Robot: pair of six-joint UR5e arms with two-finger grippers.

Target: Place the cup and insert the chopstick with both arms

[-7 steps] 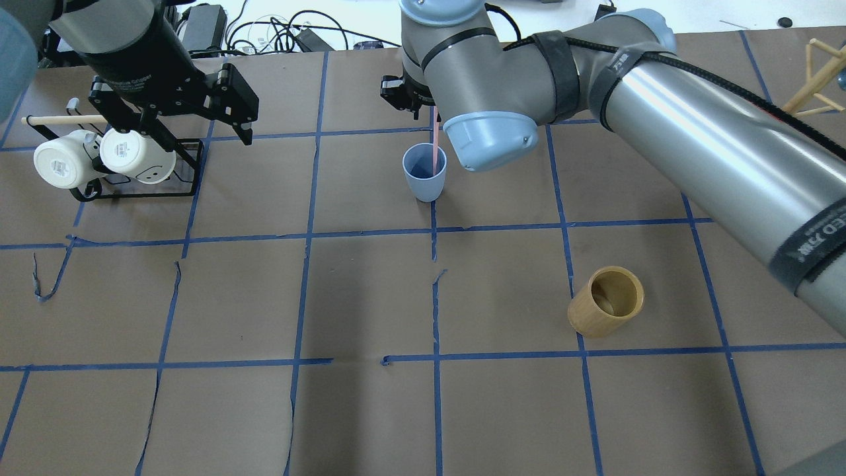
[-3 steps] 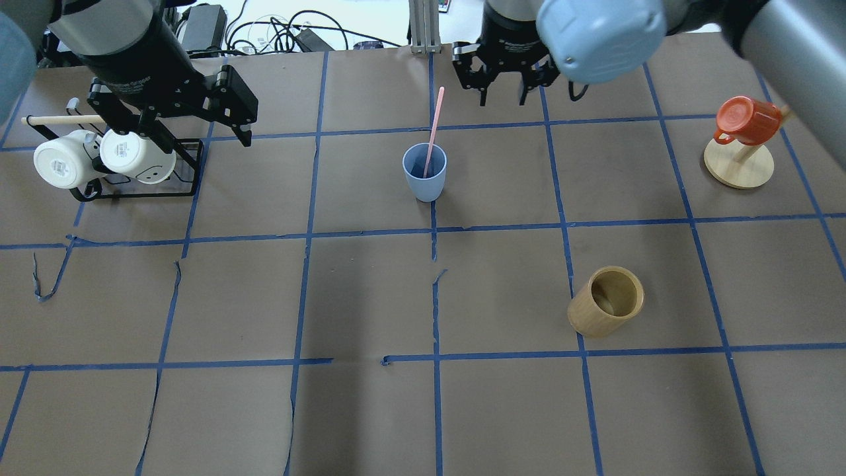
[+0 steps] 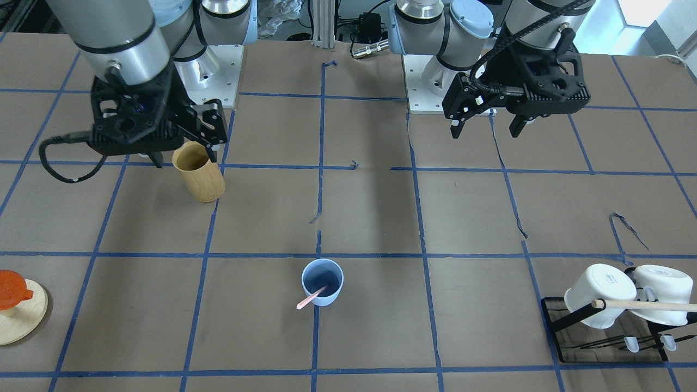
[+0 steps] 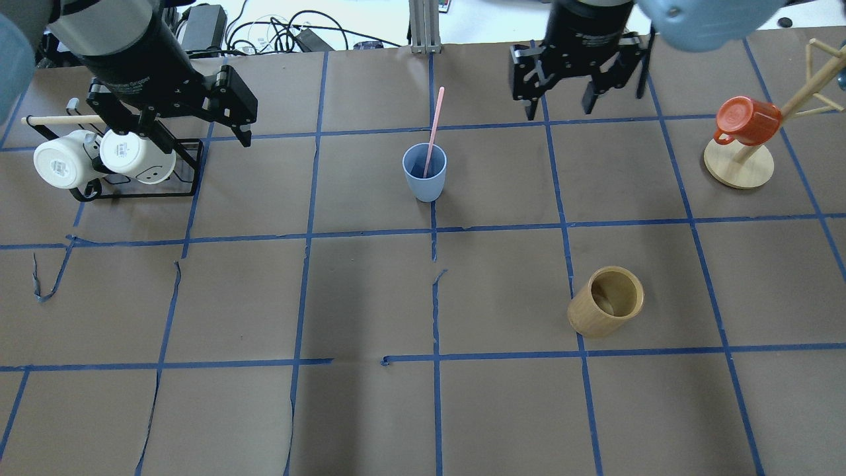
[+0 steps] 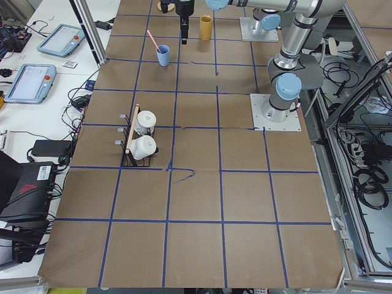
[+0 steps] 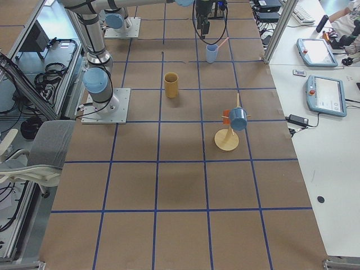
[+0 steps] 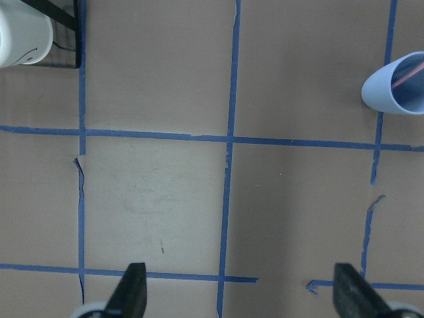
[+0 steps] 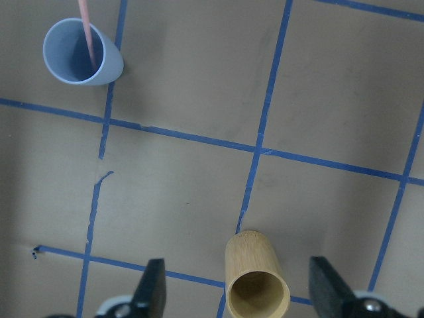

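The light-blue cup stands upright near the table's middle, toward the far side. It also shows in the front-facing view. The pale pink chopstick stands in it, leaning on the rim and sticking out above; nothing holds it. My right gripper is open and empty, raised well to the cup's right. In its wrist view the cup is at top left. My left gripper is open and empty, raised near the mug rack, left of the cup. Its wrist view shows the cup at the right edge.
A tan bamboo cylinder stands right of centre, below my right gripper in its wrist view. A black rack with two white mugs and a wooden dowel is at far left. A red mug hangs on a wooden stand at far right.
My right arm has drawn away from above the cup, to the right. The chopstick stays in the cup, free. My left arm has not moved.
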